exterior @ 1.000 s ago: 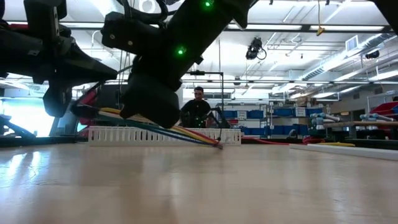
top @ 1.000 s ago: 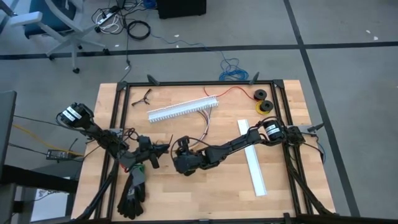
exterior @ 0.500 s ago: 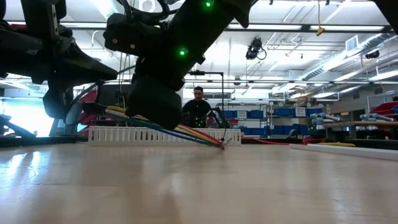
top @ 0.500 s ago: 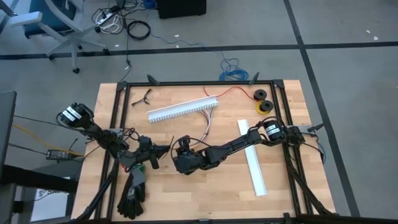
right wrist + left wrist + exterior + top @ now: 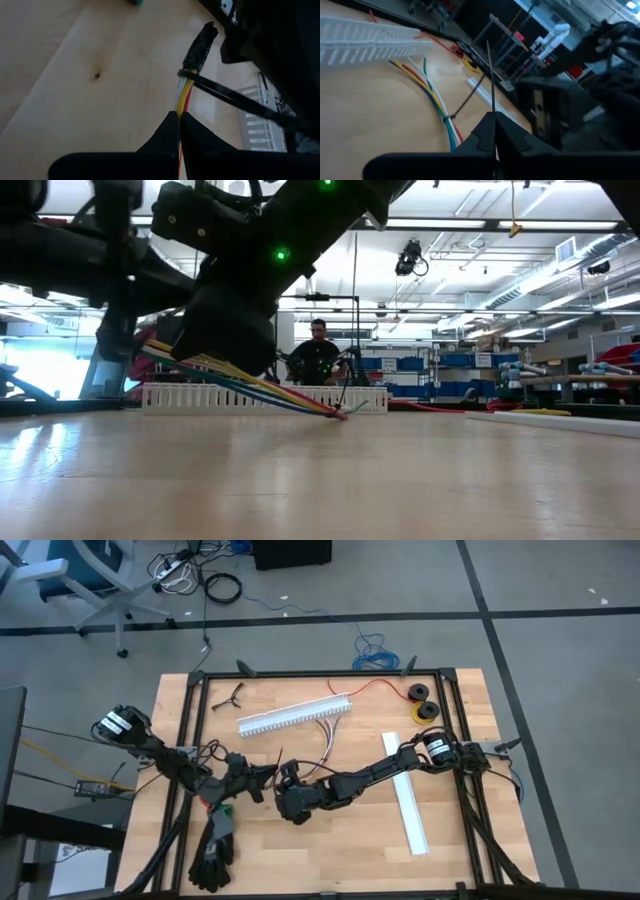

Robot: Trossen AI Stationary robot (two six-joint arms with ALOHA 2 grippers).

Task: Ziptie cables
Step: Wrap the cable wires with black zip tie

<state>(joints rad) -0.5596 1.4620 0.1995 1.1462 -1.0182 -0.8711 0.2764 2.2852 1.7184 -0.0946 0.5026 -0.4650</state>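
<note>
The cables [image 5: 325, 740] are thin yellow, green, blue and red wires ending in a small dark connector [image 5: 201, 45]. They run from the white slotted channel [image 5: 295, 715] toward the table's middle. My right gripper [image 5: 287, 778] is shut on them there. A black zip tie [image 5: 225, 95] loops round them just behind the connector. Its strap runs over to my left gripper [image 5: 264, 776], which is shut on it close beside the right one. In the left wrist view a second dark tie [image 5: 451, 117] sits farther along the cables [image 5: 432, 95]. My left gripper pinches the zip tie's thin strap [image 5: 492, 107] between its two fingertips, coming in level from the table's left. The strap's free end [image 5: 488, 55] sticks out past the fingertips. My right gripper pinches the yellow and red wires [image 5: 181, 102] between its fingers, a little behind the zip tie's loop [image 5: 184, 75]. It slants down along the wires. The connector end is lifted off the wood, and the cables' other end [image 5: 338, 412] slopes down to the table.
A second white channel piece [image 5: 410, 795] lies at the right. Black gloves [image 5: 212, 855] lie at the near left edge, dark rolls [image 5: 422, 705] and a single red wire [image 5: 375, 688] at the far right. A person [image 5: 318, 352] sits beyond the table.
My left gripper has gone toward the table's right, closer to my right gripper, and a little up, staying shut on the strap. The held cables have swung slightly with it; their low end has slid a little along the table.
</note>
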